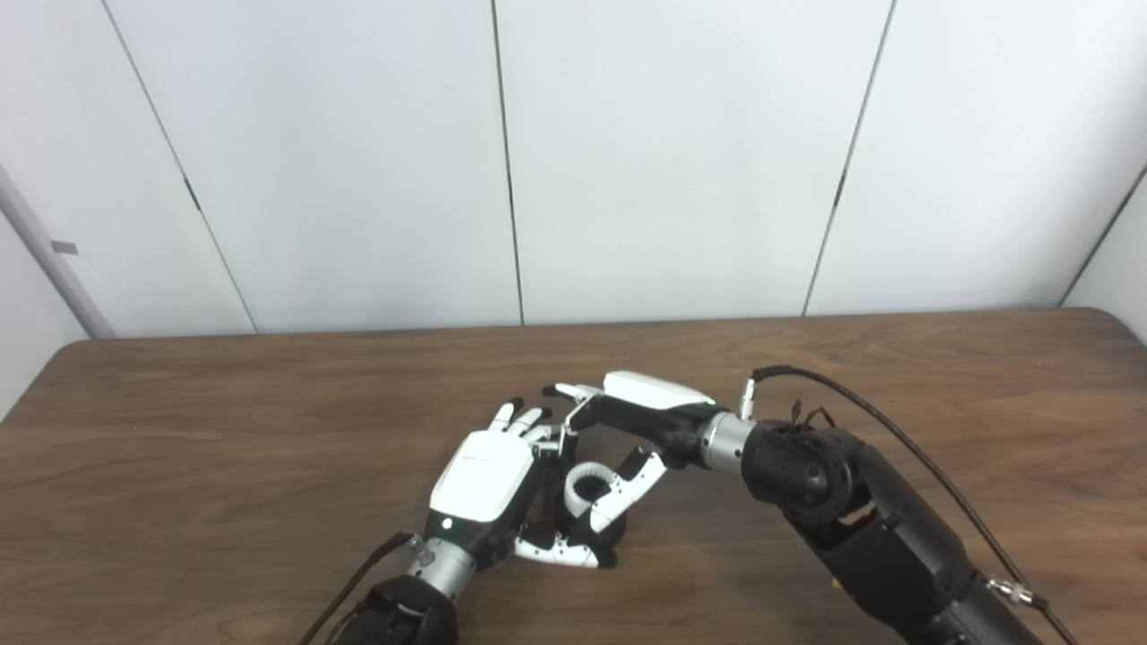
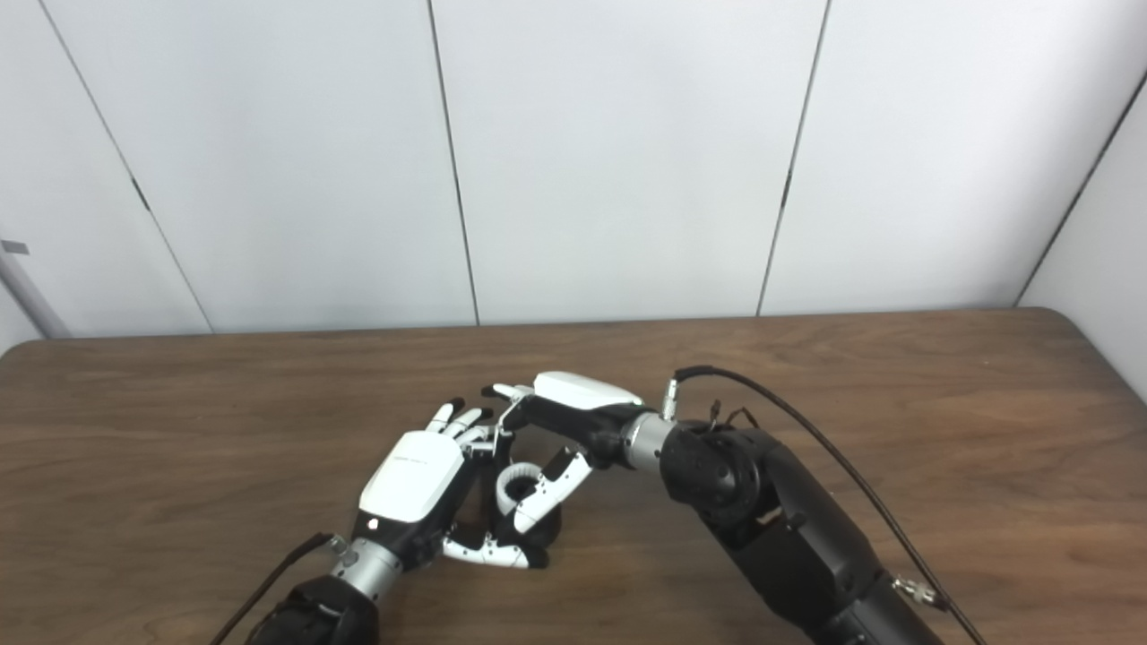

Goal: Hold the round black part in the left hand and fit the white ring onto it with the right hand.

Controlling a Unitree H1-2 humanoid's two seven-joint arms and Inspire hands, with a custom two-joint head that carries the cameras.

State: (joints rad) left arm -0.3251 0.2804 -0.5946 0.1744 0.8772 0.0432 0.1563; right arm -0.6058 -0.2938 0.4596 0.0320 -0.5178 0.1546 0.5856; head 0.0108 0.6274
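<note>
Two robot hands are meeting near the front middle of the brown wood-grain desk [image 1: 224,448]. Coming in from the lower left, the left hand [image 1: 488,484] is lying with its white back plate turned up, its fingers [image 1: 520,417] reaching away from the camera and its thumb curling along the desk surface below. Tucked between that thumb and the palm, the round black part [image 1: 611,532] is showing only as a dark edge close to the desk; the left hand is appearing to cradle it, though how firmly cannot be told. Sitting right on top of that dark part is the white plastic ring [image 1: 587,485], its open centre facing upward. The right hand [image 1: 627,430], reaching across from the right on a bulky black forearm [image 1: 860,520], is arching over the ring with its white back plate level. Its thumb is pressing against the ring's right side while its fingers are bending down on the far side, touching the left hand's fingertips. A black cable [image 1: 896,430] is looping above the right wrist. Behind the desk, pale grey wall panels [image 1: 672,152] are standing upright.
</note>
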